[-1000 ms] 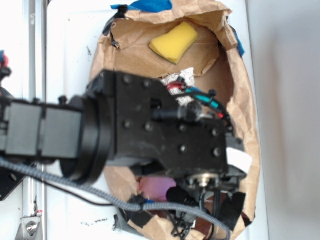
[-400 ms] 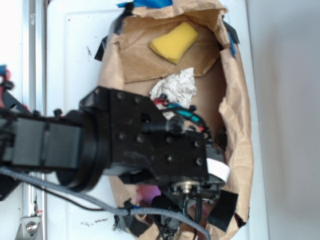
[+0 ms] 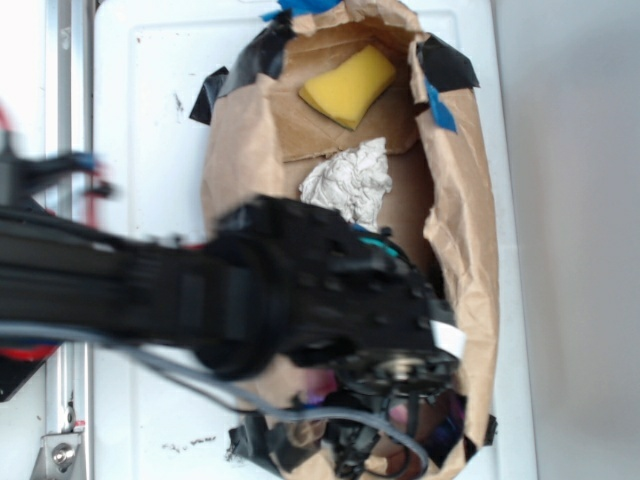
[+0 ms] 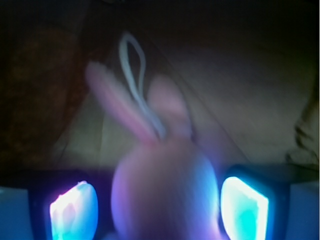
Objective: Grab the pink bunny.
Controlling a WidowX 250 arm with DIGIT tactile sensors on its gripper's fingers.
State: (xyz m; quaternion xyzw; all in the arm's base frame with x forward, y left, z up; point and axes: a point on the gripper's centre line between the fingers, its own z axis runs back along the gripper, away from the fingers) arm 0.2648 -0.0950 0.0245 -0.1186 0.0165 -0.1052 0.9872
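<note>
Straddling pink bunny [image 4: 162,192], fingers [image 4: 245,207] spread; arm now lower in paper bag [image 3: 465,200].

The bunny [image 4: 162,192] filled the lower middle of the wrist view, blurred, pale pink, its two ears reaching up and to the left. A thin white loop [image 4: 134,65] rose from between the ears. The gripper [image 4: 159,207] sat astride the bunny, one glowing blue-white finger [image 4: 73,209] to each side of it, with gaps showing. Behind the bunny lay dim brown paper [image 4: 250,100].
</note>
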